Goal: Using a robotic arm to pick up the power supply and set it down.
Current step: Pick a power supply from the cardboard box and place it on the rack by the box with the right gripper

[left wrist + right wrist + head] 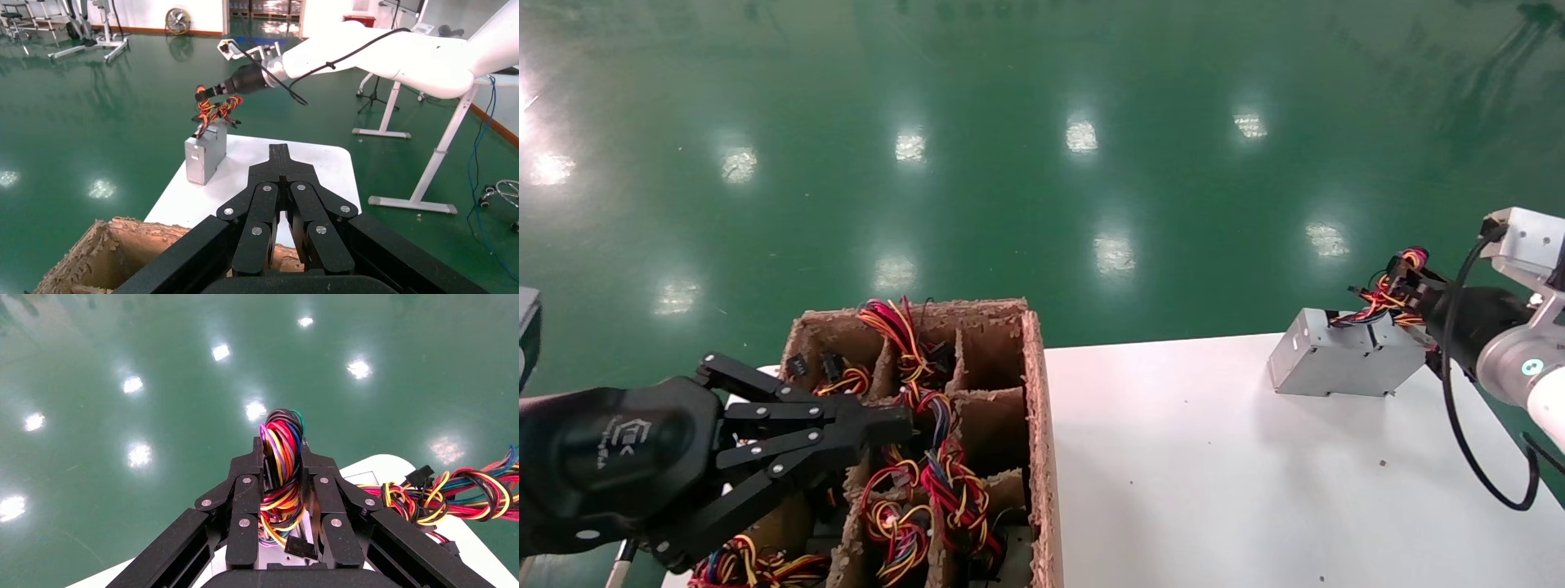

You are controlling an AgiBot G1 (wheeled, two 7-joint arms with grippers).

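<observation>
Nearest, the left gripper (878, 429) hovers closed and empty over the cardboard box (1035, 425) of spare wiring, left of the table (1214, 490). Farther off, at the table's far right corner, the right gripper (283, 454) pinches the wire bundle (281, 478) of the power supply (1344, 363), which sits flat with its bottom on the table. The base already lies flat, so just release.

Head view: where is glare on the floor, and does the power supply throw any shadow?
Head view: bright lamp reflections dot the green floor; the power supply, held by its wires in the right gripper, casts a faint shadow on the white table.
</observation>
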